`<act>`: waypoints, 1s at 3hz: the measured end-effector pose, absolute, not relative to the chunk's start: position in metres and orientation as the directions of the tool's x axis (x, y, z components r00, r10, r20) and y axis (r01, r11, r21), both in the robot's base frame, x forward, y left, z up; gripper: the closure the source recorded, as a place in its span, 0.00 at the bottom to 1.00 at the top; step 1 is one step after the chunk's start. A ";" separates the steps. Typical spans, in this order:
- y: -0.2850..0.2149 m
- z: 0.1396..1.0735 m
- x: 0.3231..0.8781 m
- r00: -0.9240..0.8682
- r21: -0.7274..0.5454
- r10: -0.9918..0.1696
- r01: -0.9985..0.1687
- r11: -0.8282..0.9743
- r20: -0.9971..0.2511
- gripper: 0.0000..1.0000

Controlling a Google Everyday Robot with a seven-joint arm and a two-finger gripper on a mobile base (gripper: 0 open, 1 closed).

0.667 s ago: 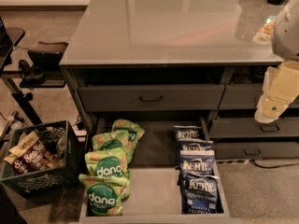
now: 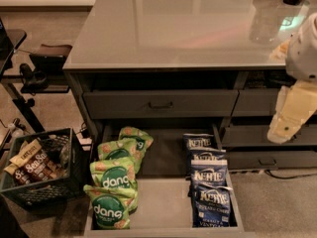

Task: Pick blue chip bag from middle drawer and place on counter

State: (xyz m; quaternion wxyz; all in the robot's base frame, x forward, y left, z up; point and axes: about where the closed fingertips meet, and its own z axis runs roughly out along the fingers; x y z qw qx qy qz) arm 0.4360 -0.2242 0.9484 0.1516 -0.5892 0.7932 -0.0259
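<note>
Several blue chip bags with white "Kettle" lettering lie in a row down the right side of the open middle drawer (image 2: 163,202); the nearest one (image 2: 212,205) is at the front and the farthest (image 2: 200,142) is at the back. The drawer has a pale grey floor. The counter (image 2: 173,24) is the glossy grey top above it. My gripper (image 2: 286,125) hangs as a pale cream shape at the right edge of the view, above counter height, to the right of and above the blue bags and touching nothing.
Several green "dang" bags (image 2: 114,175) fill the drawer's left side. A shut drawer with a bar handle (image 2: 158,103) sits above, and narrower drawers (image 2: 262,157) are on the right. A dark crate of snacks (image 2: 39,167) and a black stand (image 2: 29,78) are on the left.
The pale gripper at the right edge has come down a little. The bags and drawers have not moved.
</note>
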 end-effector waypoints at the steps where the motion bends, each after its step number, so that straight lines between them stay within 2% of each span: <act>1: -0.239 0.880 0.426 -0.298 -0.166 -0.923 -0.925 0.342 -0.242 0.00; 3: -0.267 0.727 0.416 -0.318 -0.064 -0.891 -0.932 0.356 -0.324 0.00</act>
